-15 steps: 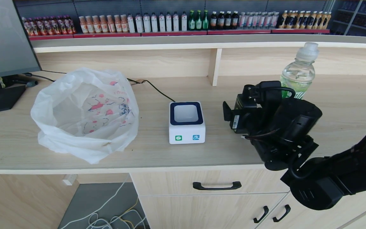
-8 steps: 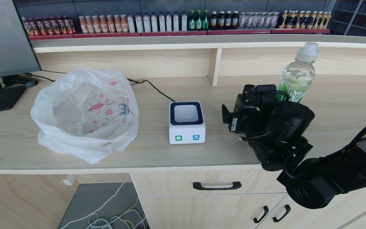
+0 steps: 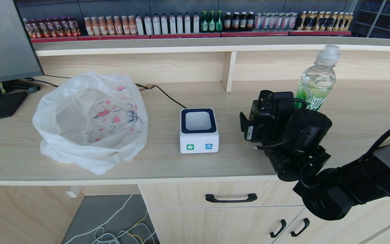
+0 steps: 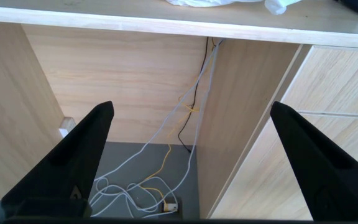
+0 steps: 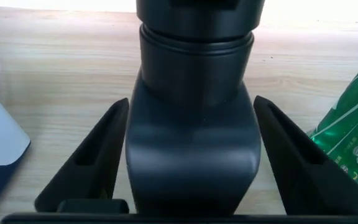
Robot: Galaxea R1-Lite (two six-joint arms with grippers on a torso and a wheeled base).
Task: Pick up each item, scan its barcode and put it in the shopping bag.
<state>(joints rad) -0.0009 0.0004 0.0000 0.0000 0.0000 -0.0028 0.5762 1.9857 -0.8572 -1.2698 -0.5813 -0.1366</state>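
beside scanner [image 3: 199,130], right fingers [image 5: 89,165] starting to close around dark bottle [image 5: 194,124] lengthwise along them, left fingers [image 4: 73,162] spread

Shop, checkout counter [image 3: 12,145], stocked drink shelves [image 3: 181,24]

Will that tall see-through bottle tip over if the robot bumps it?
Probably easily: the bottle stands upright, tall and slim. It looks nearly full of clear liquid, so likely heavy for its size. On its side, its round body would probably roll along the counter.
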